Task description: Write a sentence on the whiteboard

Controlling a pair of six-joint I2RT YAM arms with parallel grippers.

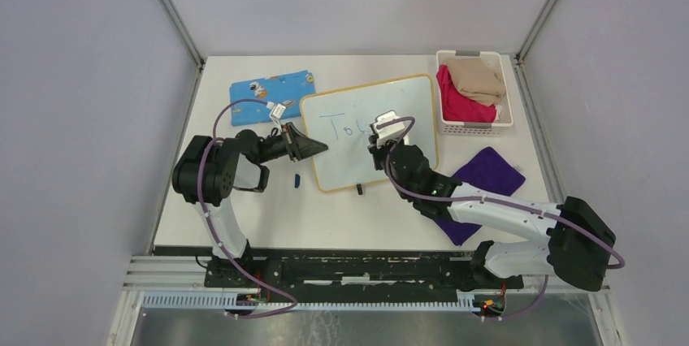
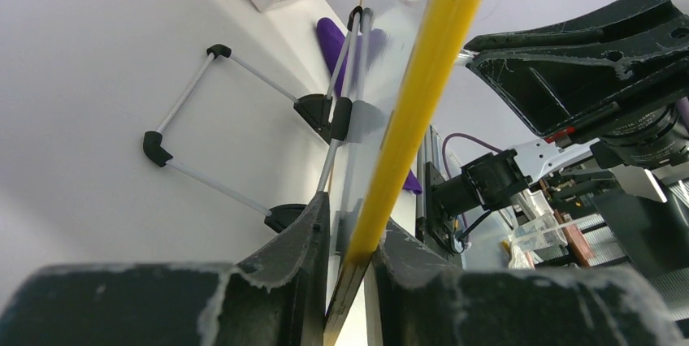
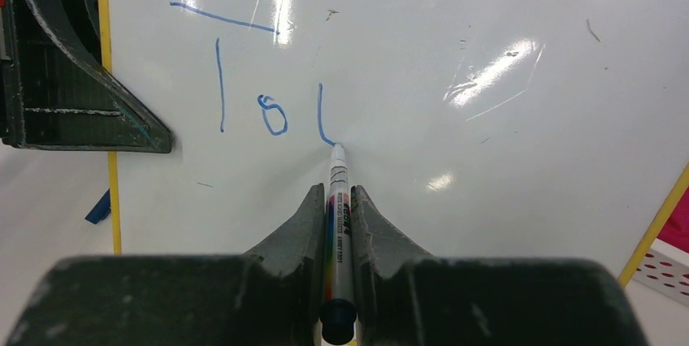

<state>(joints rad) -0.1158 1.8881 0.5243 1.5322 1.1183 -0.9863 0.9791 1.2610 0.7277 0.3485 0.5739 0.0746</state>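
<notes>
Only the left wrist view shows the whiteboard's [image 1: 345, 166] wire stand [image 2: 154, 148] behind it and the left pincer [image 2: 351, 236] clenched on its yellow rim. The right wrist view shows the right pincer [image 3: 337, 193] grasping a marker [image 3: 336, 167], its tip touching the sentence [image 3: 220, 86] near the board's middle.

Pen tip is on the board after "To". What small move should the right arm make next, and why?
Probably sweep the marker tip right and up from the base of the third stroke, finishing that letter: only "To" and this open stroke exist, the tip touches the whiteboard, and the left gripper clamps its rim.
</notes>
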